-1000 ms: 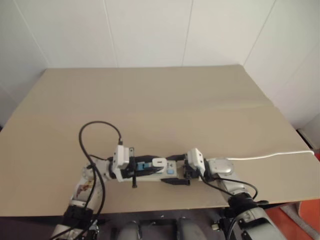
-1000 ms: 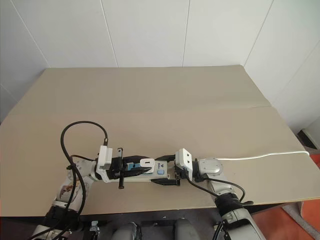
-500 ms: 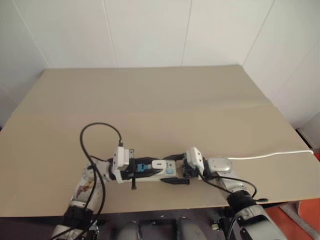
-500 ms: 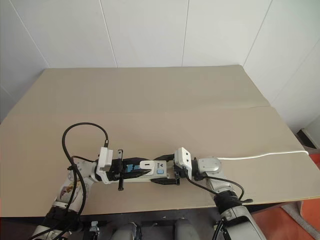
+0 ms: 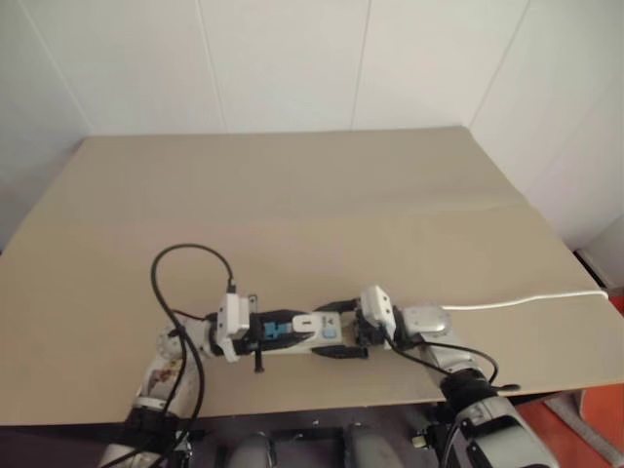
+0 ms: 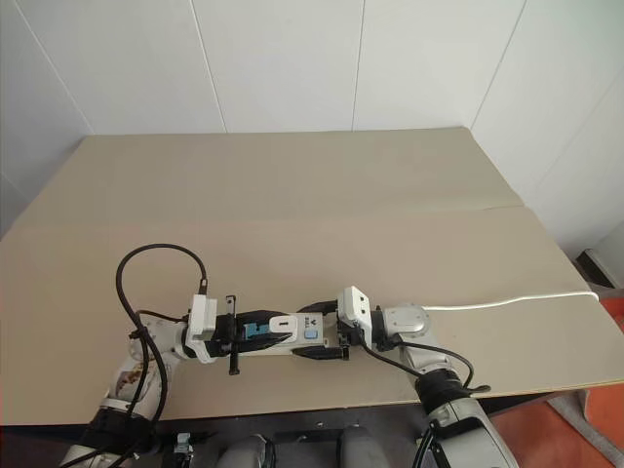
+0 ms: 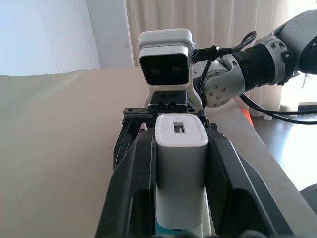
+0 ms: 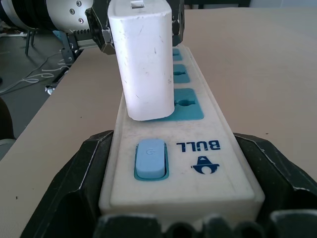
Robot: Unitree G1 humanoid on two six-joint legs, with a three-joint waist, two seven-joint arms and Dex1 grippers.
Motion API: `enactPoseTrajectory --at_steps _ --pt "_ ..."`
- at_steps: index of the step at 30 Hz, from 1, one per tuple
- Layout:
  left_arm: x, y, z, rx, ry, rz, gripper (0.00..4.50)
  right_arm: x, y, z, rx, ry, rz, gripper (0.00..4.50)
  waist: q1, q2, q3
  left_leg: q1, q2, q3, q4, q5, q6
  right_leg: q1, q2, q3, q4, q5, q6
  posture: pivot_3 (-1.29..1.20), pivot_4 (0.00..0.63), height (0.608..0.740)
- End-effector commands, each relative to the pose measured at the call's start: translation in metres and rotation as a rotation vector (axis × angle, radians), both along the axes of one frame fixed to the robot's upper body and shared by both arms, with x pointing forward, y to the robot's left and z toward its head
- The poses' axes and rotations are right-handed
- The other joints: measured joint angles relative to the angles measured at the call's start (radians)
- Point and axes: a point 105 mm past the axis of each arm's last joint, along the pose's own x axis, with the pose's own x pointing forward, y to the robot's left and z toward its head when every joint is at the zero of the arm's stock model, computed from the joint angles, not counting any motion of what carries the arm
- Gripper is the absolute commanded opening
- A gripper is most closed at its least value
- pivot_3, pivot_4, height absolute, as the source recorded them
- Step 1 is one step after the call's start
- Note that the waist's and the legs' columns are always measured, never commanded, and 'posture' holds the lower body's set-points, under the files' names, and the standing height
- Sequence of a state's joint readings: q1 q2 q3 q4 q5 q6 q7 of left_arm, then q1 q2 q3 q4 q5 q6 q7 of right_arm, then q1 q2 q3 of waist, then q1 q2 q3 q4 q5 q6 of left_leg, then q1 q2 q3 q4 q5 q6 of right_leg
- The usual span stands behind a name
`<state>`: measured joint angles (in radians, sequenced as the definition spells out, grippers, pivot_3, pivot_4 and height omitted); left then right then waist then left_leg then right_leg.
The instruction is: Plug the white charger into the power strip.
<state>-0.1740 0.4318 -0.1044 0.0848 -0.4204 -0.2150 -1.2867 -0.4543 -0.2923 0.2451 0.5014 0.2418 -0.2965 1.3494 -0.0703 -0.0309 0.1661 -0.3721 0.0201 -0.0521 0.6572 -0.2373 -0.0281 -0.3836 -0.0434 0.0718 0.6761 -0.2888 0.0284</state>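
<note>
Near the table's [image 5: 390, 195] front edge, the charger's [image 8: 143, 59] prongs are hiding against the blue socket beside the switch [image 8: 149, 157], so how deep they sit is hard to tell. One charger is being pinched by the closed left gripper [image 7: 181, 163]; one power strip [image 8: 198, 148], showing three sockets, is sitting clamped between the right gripper's [image 8: 181, 198] wide-set fingers.

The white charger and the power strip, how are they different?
The white charger is a short plain block; the power strip is a long bar with blue sockets and a blue switch. The charger stands upright on a socket; the strip lies flat. The left gripper pinches the charger; the right gripper straddles the strip's switch end. Both are white.
</note>
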Motion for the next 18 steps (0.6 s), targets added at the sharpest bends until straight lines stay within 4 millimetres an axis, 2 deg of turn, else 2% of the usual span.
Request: enactPoseTrajectory --at_steps 1,9,12,14,18 --pt "0.003 0.029 -0.028 0.119 0.091 0.099 1.0 -0.006 -0.004 -0.016 -0.059 0.041 0.016 3.44 0.0 0.0 0.0 0.001 0.0 0.0 0.0 0.0 0.0 0.0 0.0 0.0 0.0 0.0 0.0 0.0 0.15 0.74" --pt "0.001 0.044 -0.04 0.185 0.135 0.104 1.0 -0.006 -0.004 -0.016 -0.06 0.041 0.018 3.44 -0.002 0.006 -0.004 0.006 0.001 0.001 -0.006 0.0 0.0 0.004 0.001 0.001 -0.002 0.0 0.0 0.0 0.15 0.74" --pt "0.003 0.049 -0.045 0.229 0.167 0.098 1.0 -0.006 -0.004 -0.015 -0.06 0.04 0.02 3.44 -0.002 0.006 -0.004 0.012 0.001 0.002 -0.011 0.0 0.0 0.01 0.002 0.001 -0.006 -0.001 0.0 0.0 0.15 0.74" --pt "0.005 0.049 -0.045 0.245 0.181 0.091 1.0 -0.006 -0.004 -0.015 -0.059 0.039 0.021 3.44 -0.002 0.006 -0.004 0.019 0.002 0.002 -0.015 0.0 0.0 0.017 0.002 0.0 -0.011 -0.001 -0.001 0.0 0.15 0.74" --pt "0.01 0.043 -0.04 0.257 0.18 0.046 1.0 -0.007 -0.004 -0.015 -0.058 0.038 0.022 3.44 -0.002 0.007 -0.004 0.019 0.002 0.002 -0.015 0.0 0.0 0.018 0.002 0.0 -0.012 -0.002 0.0 0.0 0.15 0.74"
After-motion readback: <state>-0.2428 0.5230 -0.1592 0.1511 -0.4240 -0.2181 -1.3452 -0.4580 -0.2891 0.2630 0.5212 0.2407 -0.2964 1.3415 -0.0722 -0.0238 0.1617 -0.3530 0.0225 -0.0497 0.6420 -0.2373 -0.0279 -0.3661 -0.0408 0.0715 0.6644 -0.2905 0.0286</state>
